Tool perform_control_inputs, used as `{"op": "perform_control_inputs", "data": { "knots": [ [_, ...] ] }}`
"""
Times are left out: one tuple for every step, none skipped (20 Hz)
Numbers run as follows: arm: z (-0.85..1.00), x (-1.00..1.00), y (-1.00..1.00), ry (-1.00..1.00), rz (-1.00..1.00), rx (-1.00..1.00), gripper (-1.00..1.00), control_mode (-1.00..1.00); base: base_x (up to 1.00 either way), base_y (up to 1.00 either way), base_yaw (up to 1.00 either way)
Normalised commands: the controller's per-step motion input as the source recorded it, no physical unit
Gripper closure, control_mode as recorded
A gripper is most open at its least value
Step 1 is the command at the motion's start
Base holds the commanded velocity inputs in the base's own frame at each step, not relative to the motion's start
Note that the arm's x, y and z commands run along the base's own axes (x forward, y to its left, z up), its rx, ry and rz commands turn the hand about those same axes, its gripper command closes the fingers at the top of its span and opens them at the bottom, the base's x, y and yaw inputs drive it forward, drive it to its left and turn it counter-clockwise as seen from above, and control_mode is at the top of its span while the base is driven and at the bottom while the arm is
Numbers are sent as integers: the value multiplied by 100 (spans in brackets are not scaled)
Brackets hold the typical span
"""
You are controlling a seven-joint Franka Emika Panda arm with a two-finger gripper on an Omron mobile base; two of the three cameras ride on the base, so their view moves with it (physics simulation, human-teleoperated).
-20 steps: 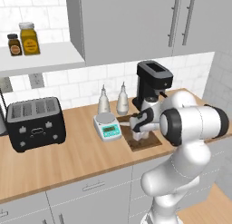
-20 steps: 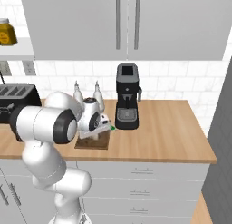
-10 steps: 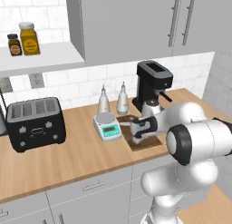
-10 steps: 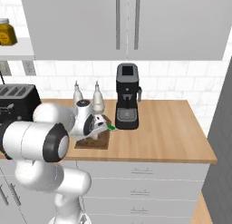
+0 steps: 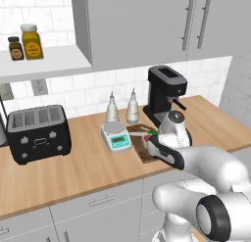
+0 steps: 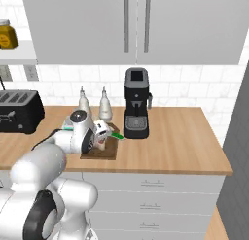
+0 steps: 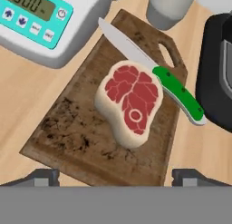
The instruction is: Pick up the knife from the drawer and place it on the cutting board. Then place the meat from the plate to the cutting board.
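1. Dark fingertips of the gripper (image 7: 116, 173) show at the two lower corners of the hand view, spread wide with nothing between them: the claw is released and hangs above the cutting board (image 7: 72, 128).
2. The white arm reaches forward and low over the counter (image 5: 73, 167), forearm nearly level, hand turned down at the board. In the right base view the hand (image 6: 99, 132) sits just over the board (image 6: 99, 150).
3. Right below the open fingers lies the meat (image 7: 129, 103), red with a pale rim, flat on the board's middle and apart from both fingertips.
4. The knife (image 7: 154, 75) lies across the board's far side, touching or just beside the meat's edge. Its silver blade points toward the scale (image 7: 41, 23), and its green handle runs off the board's edge toward the coffee machine (image 7: 217, 69). The handle (image 6: 116, 136) also shows beside the hand in the right base view.
5. The white scale (image 5: 116, 137) stands just beside the board (image 5: 142, 150). Two pale bottles (image 5: 122, 108) stand behind it.
6. The black coffee machine (image 5: 164, 96) stands just beside the board, on its other side.
7. A black toaster (image 5: 37, 133) stands well apart to the left. Two jars (image 5: 24, 42) rest on the shelf above it.
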Motion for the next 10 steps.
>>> {"op": "perform_control_inputs", "data": {
  "knots": [
    [48, -64, 0, -23, 0, 0, -100, -100, 0, 0, 0],
    [47, -65, 0, -21, 0, 0, -100, -100, 0, 0, 0],
    [51, -63, -14, -20, 0, 0, -100, -100, 0, 0, 0],
    [60, -67, -5, -20, 0, 0, -100, -100, 0, 0, 0],
    [68, -64, -6, -18, 0, 0, -100, -100, 0, 0, 0],
    [66, -73, -23, -23, 0, 0, -100, -100, 0, 0, 0],
    [64, -73, -22, -23, 0, 0, -100, -100, 0, 0, 0],
    [69, -79, -13, -23, 0, 0, -100, -100, 0, 0, 0],
    [61, -86, -10, -21, 0, 0, -100, -100, 0, 0, 0],
    [51, -93, -16, -21, 0, 0, -100, -100, 0, 0, 0]
  ]
}}
